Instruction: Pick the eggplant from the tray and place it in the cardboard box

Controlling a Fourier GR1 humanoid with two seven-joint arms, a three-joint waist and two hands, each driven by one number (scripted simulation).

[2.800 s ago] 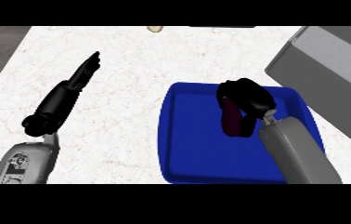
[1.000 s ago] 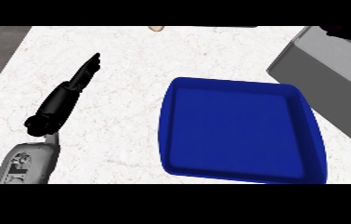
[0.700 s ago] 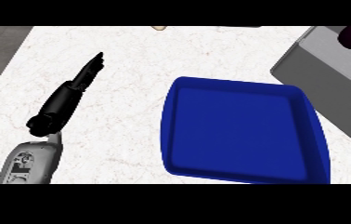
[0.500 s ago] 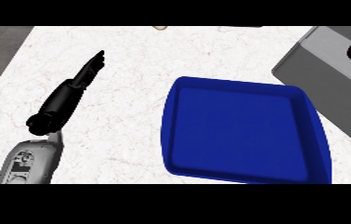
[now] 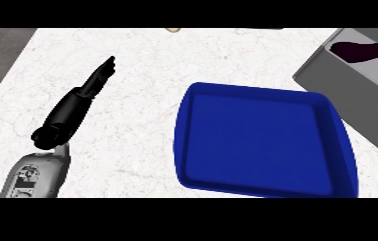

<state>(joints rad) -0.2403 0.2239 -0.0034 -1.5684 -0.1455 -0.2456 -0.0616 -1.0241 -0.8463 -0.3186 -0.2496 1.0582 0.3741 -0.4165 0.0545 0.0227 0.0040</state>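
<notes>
The blue tray [image 5: 221, 150] lies on the counter at the lower right with nothing in it. A dark purple eggplant [image 5: 356, 50] shows inside the grey-sided box [image 5: 325, 70] at the right edge, partly cut off by the frame. My left hand [image 5: 92, 85] rests on the counter at the left, fingers straight and pointing up and to the right, holding nothing. My right hand shows nowhere in the view.
White marbled counter [image 5: 148, 65] spreads between my left hand and the tray. A small tan object [image 5: 172, 29] sits at the far edge. A dark strip [image 5: 11, 40] shows at the counter's far edge.
Earlier my right hand held the eggplant over the tray; it has since left the view. The eggplant now shows inside the box. The left hand has barely moved.
</notes>
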